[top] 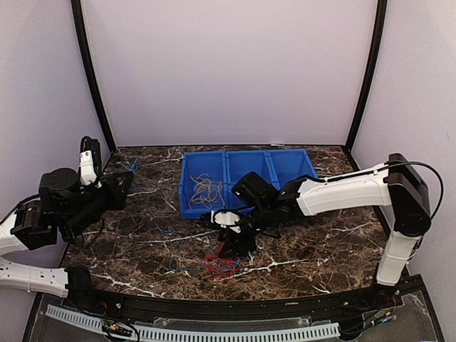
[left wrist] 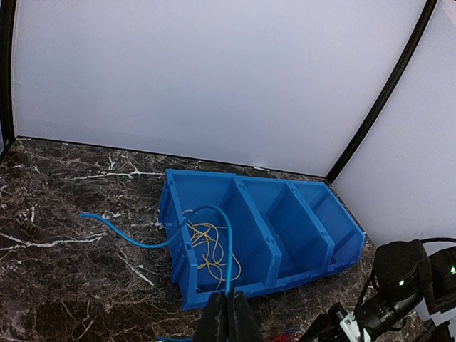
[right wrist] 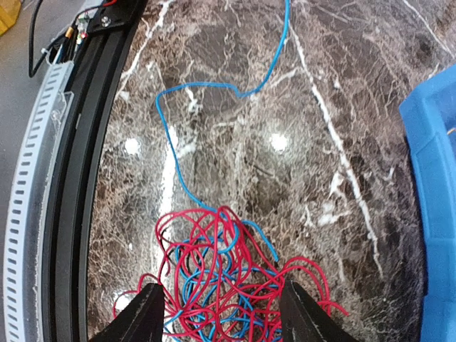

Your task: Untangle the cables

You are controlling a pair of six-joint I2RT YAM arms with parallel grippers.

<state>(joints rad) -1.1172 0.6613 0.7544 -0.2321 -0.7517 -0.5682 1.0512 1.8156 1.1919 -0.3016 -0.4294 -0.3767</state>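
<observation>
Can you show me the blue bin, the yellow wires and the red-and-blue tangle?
blue bin (top: 249, 153): overhead view, back rim.
yellow wires (left wrist: 211, 248): left wrist view, middle of the bunch.
red-and-blue tangle (right wrist: 217, 281): right wrist view, middle loops.

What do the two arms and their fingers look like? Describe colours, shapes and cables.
The left arm and right arm have smooth white shells joined by chunky black joints. The right arm carries a thin black cable looping at its elbow. The right fingers are black and tapered; the left fingers are dark too.
</observation>
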